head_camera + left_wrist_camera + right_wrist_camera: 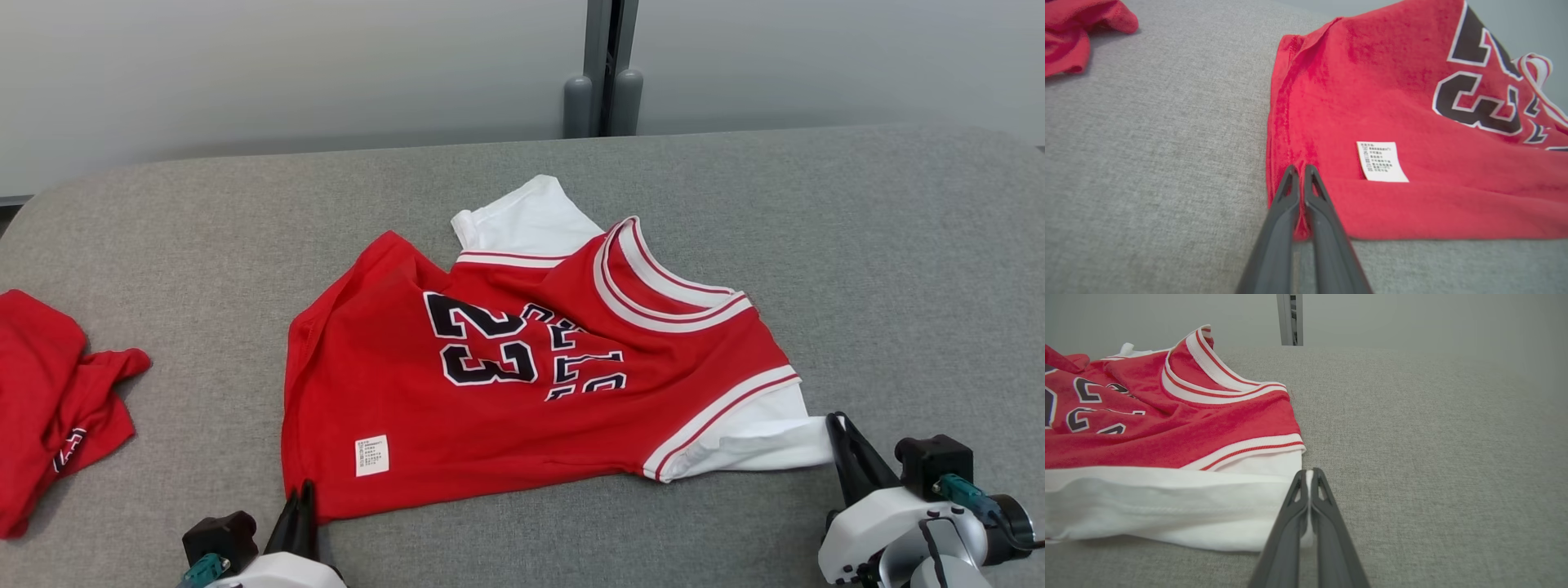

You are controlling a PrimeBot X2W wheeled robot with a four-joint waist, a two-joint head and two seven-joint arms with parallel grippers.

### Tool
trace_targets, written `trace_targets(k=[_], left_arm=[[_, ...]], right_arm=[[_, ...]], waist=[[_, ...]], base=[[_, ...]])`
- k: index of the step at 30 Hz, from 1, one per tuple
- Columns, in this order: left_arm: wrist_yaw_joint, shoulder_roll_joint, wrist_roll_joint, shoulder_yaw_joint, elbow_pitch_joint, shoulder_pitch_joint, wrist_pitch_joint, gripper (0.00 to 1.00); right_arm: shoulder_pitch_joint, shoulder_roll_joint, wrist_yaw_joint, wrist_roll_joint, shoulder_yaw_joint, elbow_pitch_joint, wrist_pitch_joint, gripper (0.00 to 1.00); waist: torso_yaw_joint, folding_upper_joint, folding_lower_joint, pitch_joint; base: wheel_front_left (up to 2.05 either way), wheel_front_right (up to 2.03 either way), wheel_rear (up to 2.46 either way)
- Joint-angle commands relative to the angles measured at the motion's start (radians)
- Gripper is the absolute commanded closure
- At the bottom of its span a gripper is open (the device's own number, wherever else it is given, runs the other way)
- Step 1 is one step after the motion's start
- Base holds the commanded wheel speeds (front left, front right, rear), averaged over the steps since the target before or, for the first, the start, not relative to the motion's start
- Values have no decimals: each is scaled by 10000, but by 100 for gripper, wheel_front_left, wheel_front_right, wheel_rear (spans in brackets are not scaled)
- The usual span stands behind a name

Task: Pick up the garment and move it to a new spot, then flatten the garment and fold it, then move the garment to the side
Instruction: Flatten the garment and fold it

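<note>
Nearest you, your left gripper (1301, 169) is clamped on the near-left hem corner of the garment (490, 392), just beside its white label (371, 455). Your right gripper (1309, 472) is pinched tight on the edge of the white sleeve (1167, 506) at the near right. The garment, a red jersey numbered 23, lies rumpled in the middle of the grey cushion (898, 286). Another red cloth (49, 400) sits well apart at the left edge. Beyond, a grey post (602, 73) stands against the wall.

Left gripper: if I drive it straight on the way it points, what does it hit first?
The jersey itself: the left gripper is shut on its near corner, so it would plough into red cloth along that side edge, probably bunching it.
</note>
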Motion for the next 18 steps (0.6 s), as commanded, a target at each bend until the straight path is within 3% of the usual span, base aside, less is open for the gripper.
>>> trace_targets(k=[1, 8, 18], left_arm=[[31, 55, 57, 22, -7, -118, -18, 100], [-38, 53, 747, 329, -981, 21, -18, 100], [-742, 343, 1999, 1081, -3547, -1033, -18, 100]], right_arm=[[-58, -72, -3, 74, -22, 33, -47, 100], [-161, -24, -3, 315, -352, -588, -47, 100], [-1666, -543, -3, 1007, -309, -2761, -47, 100]], waist=[[7, 0, 0, -5], [67, 0, 0, -340], [-74, 0, 0, -1438]], base=[[0, 0, 0], [0, 0, 0], [0, 0, 0]])
